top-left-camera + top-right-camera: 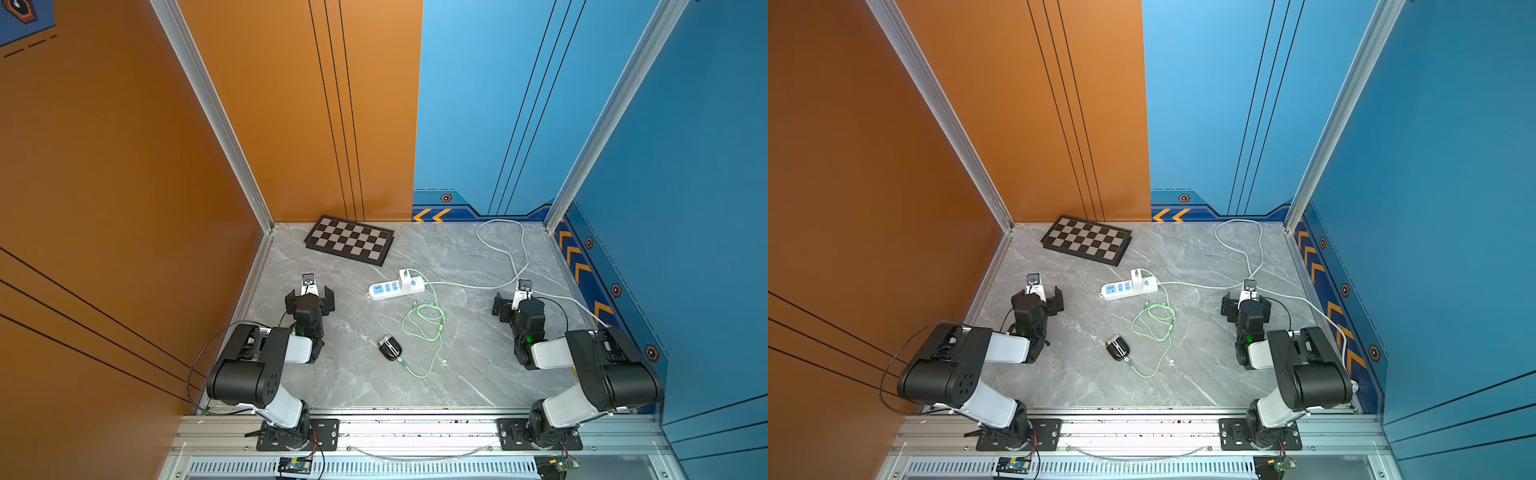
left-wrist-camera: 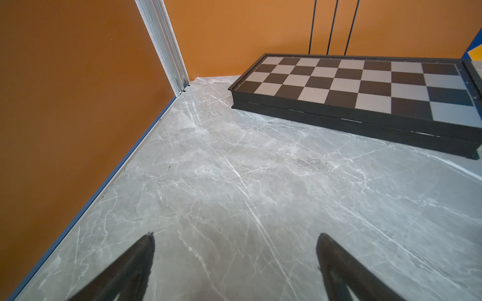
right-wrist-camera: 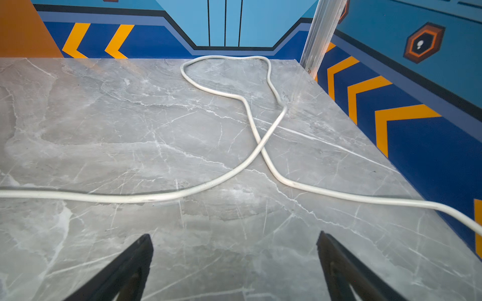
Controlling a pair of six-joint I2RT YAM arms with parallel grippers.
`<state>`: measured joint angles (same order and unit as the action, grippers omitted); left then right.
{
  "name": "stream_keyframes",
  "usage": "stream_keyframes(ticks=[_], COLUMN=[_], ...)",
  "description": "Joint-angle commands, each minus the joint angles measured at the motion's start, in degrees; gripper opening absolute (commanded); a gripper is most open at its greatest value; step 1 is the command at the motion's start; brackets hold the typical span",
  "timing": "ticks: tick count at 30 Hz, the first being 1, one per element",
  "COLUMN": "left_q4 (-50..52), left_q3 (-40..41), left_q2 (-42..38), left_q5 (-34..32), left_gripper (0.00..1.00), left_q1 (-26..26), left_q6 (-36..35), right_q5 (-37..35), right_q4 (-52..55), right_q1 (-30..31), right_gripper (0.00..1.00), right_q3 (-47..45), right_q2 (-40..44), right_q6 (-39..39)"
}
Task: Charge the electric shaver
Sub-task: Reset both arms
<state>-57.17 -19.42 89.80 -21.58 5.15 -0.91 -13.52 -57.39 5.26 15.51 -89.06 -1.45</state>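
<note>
Roughly at the centre of the grey marble tabletop (image 1: pixel 353 386), a touch toward 6 o'clock, lies the electric shaver (image 1: pixel 390 349), glossy black, its silver-striped head turned to about 11 o'clock. At its 5 o'clock end a thin green cable (image 1: pixel 428 306) meets the body; it seems plugged in there, though the joint is too small in both top views to be sure. From that end the cable curves away toward 3 o'clock, then climbs into loose loops at the shaver's 1 o'clock. Beyond the loops, at 12 o'clock, sits the white-and-blue power strip (image 1: pixel 386 289) with a white charger block (image 1: pixel 405 280) standing on it. A thick white cord (image 3: pixel 250 122) leaves the strip toward 3 o'clock and loops into the far corner at 1 o'clock. The left gripper (image 2: pixel 234 245) hovers at the shaver's 10 o'clock, its jaws spread wide over bare marble, holding nothing. The right gripper (image 3: pixel 234 245) hangs at 2 o'clock, jaws likewise wide apart and empty, the white cord lying just ahead of them. A folded chessboard (image 1: pixel 349 240) rests by the far wall at 11 o'clock.
</note>
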Motion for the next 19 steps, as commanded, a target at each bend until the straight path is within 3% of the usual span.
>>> stream_keyframes(ticks=[1, 15, 19], left_q4=[0.2, 0.2, 0.3], left_q3=[-0.9, -0.9, -0.9], left_q2=[0.3, 0.4, 0.3], left_q5=[0.5, 1.0, 1.0], left_gripper=[0.98, 0.98, 0.98], left_q1=[-0.4, -0.2, -0.2], left_q6=[0.9, 0.6, 0.6], right_q5=[-0.1, -1.2, -4.3], right_q4=[-5.9, -3.2, -2.0], right_q1=[0.2, -1.1, -1.1], right_gripper=[1.00, 1.00, 1.00], right_q3=[0.3, 1.7, 2.2], right_q2=[0.1, 0.4, 0.4], right_q6=[0.9, -1.1, -2.5])
